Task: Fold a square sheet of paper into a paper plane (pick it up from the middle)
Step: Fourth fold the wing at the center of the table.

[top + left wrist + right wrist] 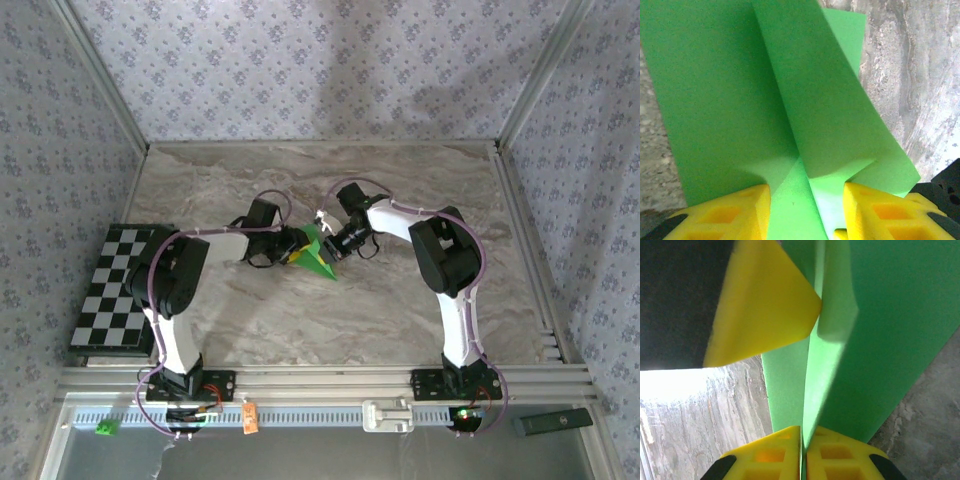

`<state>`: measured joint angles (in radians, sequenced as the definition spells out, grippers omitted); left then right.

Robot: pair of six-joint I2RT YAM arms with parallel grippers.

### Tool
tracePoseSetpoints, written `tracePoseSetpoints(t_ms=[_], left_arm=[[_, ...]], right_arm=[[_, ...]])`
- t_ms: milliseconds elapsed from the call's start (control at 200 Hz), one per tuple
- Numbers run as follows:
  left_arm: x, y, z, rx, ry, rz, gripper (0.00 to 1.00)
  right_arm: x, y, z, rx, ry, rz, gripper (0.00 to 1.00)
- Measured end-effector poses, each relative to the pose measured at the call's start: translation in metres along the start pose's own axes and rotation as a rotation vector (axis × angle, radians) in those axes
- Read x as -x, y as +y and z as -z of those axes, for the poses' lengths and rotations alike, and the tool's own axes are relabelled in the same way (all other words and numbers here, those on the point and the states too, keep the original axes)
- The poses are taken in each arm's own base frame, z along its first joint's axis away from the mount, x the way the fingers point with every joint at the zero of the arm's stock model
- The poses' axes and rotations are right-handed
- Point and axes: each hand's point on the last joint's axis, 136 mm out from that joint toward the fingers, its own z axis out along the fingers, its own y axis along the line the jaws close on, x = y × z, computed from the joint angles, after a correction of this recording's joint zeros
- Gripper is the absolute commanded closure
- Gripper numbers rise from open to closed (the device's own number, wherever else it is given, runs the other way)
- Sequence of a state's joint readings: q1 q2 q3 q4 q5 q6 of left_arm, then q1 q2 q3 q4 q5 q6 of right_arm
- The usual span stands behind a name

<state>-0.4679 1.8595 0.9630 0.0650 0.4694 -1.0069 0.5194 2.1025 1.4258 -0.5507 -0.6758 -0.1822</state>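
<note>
The green sheet of paper is folded along a centre crease into a pointed dart, the paper plane, and rests on the middle of the marble table. In the top view my left gripper is at its left end and my right gripper at its right end. In the left wrist view the paper runs through my left gripper, whose yellow fingers stand apart, open. My right gripper is shut on the paper's creased edge. A left finger shows beside the paper.
A black-and-white checkered board lies at the table's left edge. A tiny green cube and a black bar sit below the near rail. Metal posts and patterned walls close in the sides and back.
</note>
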Motion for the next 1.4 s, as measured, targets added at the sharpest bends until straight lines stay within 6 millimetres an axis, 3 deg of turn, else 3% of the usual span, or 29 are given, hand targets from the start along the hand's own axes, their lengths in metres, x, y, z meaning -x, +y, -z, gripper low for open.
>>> tracePoseSetpoints(t_ms=[360,530,675,890,1069,1399], left_arm=[[0.001,0.0,-0.004,0.07,0.035,0.033,0.53],[0.001,0.0,-0.006,0.098,0.045,0.044,0.52],[0.001,0.001,-0.007,0.117,0.056,0.055,0.52],[0.001,0.003,-0.007,0.141,0.069,0.075,0.54],[0.001,0.005,-0.007,0.157,0.071,0.082,0.59],[0.0,0.008,-0.007,0.169,0.069,0.093,0.62]], right_arm=[[-0.001,-0.004,0.009,-0.025,-0.048,-0.074,0.66],[-0.009,-0.006,0.022,-0.081,-0.131,-0.144,0.61],[-0.022,-0.01,0.021,-0.117,-0.198,-0.233,0.58],[-0.018,-0.011,0.016,-0.162,-0.3,-0.305,0.58],[-0.008,-0.008,0.016,-0.155,-0.348,-0.319,0.66],[-0.005,-0.004,0.013,-0.127,-0.354,-0.309,0.71]])
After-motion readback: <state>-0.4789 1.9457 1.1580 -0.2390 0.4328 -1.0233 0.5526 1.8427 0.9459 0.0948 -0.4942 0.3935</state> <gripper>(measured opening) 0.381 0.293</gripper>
